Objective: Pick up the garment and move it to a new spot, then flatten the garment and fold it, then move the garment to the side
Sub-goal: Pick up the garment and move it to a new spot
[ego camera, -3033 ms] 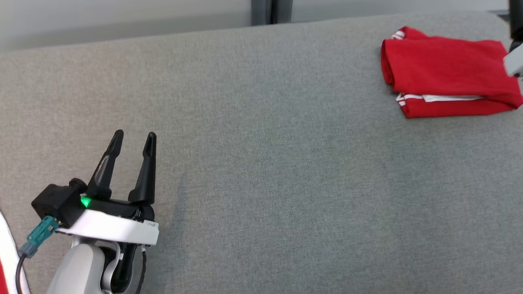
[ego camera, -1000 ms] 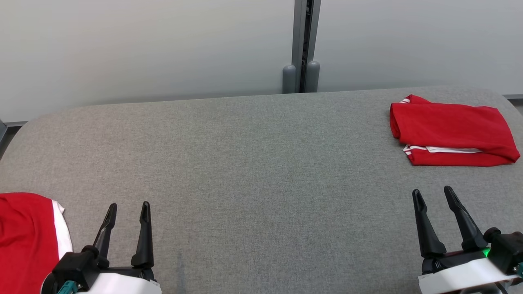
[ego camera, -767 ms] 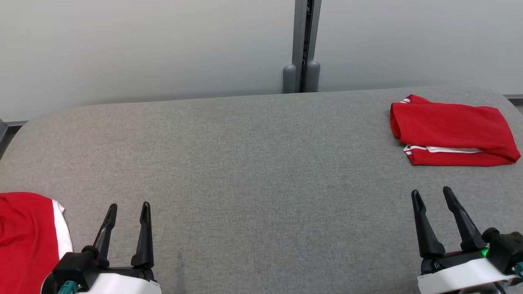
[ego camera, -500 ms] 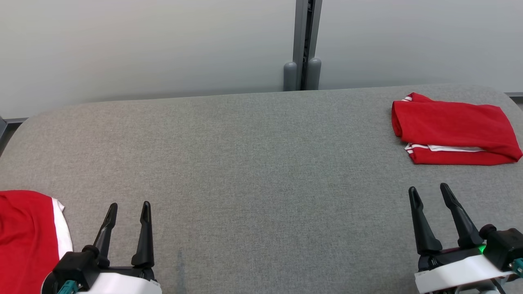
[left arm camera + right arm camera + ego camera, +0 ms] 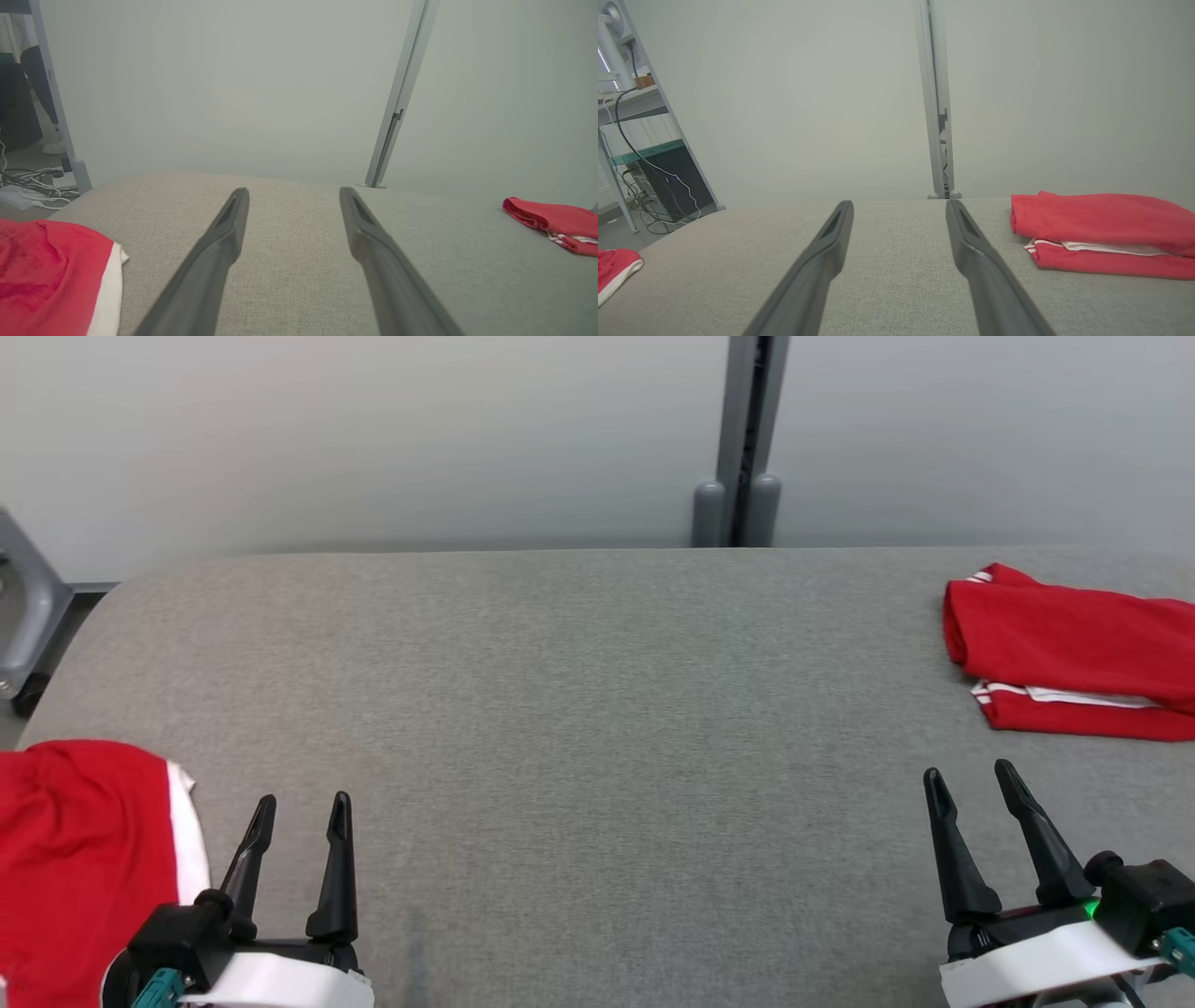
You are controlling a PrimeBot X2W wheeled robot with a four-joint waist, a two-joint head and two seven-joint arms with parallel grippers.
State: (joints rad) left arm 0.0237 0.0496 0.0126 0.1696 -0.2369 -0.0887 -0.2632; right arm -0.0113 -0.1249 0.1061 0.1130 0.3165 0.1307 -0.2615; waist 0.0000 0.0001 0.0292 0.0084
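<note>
At my far left a loose red garment (image 5: 84, 859) with a white band is lying on the grey table (image 5: 597, 709), at its near left corner. My left wrist view is catching the same cloth (image 5: 46, 275) from low down, rumpled, with the white band along its right edge. That view is also showing cables (image 5: 32, 186) lying on the floor beyond the table's left end.

Just beside that cloth, not touching it, my left gripper (image 5: 304, 797) is hovering over bare fabric with its jaws standing wide apart and nothing between them.

Behind the table, a grey post (image 5: 742, 439) is running up the pale wall (image 5: 373, 429).

My right gripper (image 5: 966, 768) is sitting at the near right, jaws likewise spread and empty. Its wrist view is looking across the table and taking in a dark box (image 5: 668, 186) with cables under a shelf off to the left.

At the far right a folded red garment (image 5: 1074, 644) is resting flat near the table's back edge, well apart from both grippers. The right wrist view is showing its stacked layers (image 5: 1101, 233) side-on, with white stripes peeking out between them.
</note>
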